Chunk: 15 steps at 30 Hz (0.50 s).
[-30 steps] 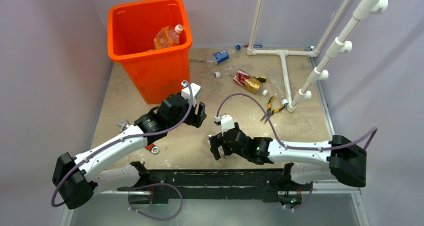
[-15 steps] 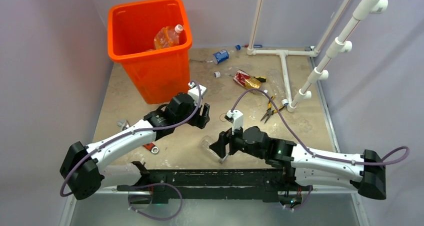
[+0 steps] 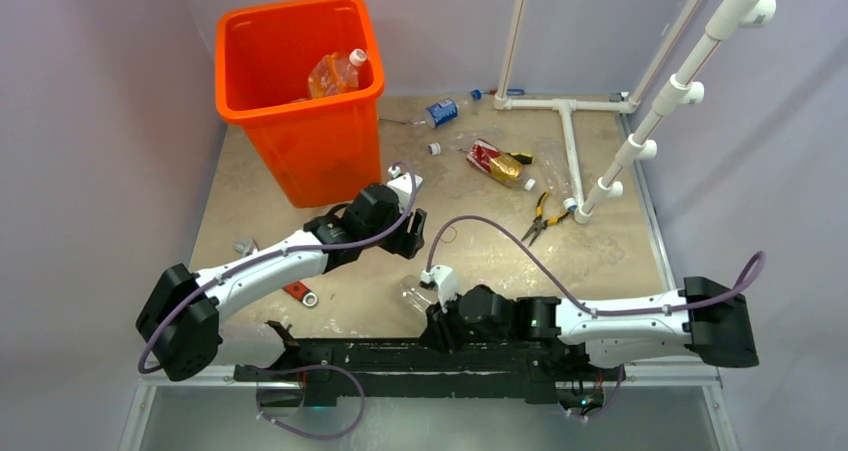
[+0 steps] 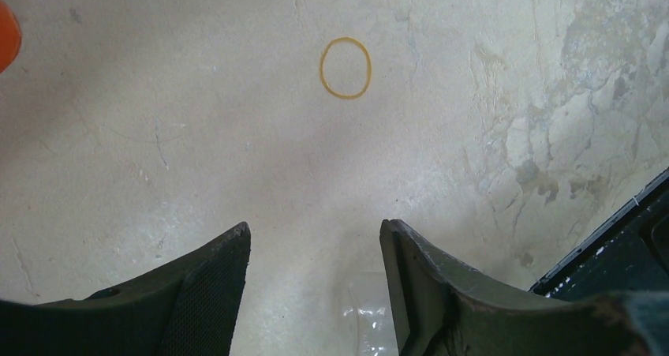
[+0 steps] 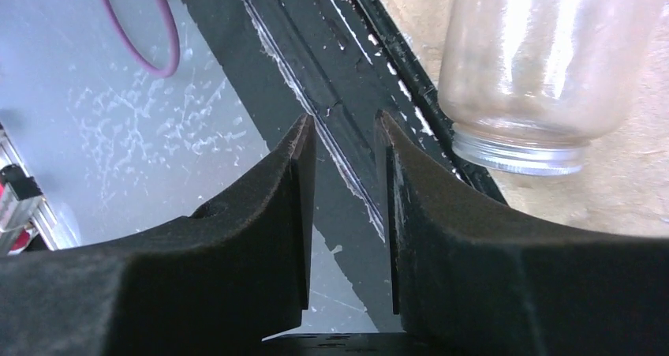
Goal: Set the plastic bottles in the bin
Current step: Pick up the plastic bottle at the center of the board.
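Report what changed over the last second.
The right gripper pulled back to the table's near edge and closed partway on nothing; the clear bottle lies beside it. The left gripper, open, reached lower. The bin and far bottles stayed put.

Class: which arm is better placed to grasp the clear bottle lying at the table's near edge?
Probably the left gripper: open, clear bottle showing between its jaws. The right gripper is mostly closed, empty, beside it.
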### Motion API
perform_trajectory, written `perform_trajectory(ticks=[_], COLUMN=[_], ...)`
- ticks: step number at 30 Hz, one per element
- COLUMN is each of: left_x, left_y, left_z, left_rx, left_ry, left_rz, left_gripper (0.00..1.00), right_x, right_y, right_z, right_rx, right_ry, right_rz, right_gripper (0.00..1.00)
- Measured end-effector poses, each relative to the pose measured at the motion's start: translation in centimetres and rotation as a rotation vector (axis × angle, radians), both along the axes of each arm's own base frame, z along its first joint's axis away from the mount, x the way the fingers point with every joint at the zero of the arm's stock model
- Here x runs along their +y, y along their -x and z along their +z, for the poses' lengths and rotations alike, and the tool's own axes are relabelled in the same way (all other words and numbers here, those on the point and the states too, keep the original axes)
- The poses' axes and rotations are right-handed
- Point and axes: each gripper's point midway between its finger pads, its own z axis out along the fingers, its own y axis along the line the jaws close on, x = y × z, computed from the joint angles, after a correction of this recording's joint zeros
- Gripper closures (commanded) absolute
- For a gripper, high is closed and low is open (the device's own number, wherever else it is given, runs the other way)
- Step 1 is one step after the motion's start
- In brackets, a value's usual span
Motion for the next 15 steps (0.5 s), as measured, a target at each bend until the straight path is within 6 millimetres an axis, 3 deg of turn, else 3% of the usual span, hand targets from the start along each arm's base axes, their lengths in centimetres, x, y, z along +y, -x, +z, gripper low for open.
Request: perform_trajectory(ticks=[6, 12, 15], left_x=[-0.6, -0.7, -0.5], left_y=[0.5, 1.3, 1.5], left_z=[-0.7, -3.5, -4.0], left_rx=[0.042, 0.123, 0.139], left_ry=[0.012, -0.046, -0.061], left_rz=[-0.020, -0.040, -0.040], left_gripper=[0.43, 0.50, 0.51], right_x=[0.2, -1.0, -2.0], right_y=[0.1, -1.2, -1.8], right_z=[-2.6, -5.1, -6.7], right_rx=[0.038, 0.109, 0.137], right_ry=[0.068, 0.109, 0.139], right_rz=[-0.051, -0.238, -0.331], right_gripper=[0.70, 0.62, 0.57])
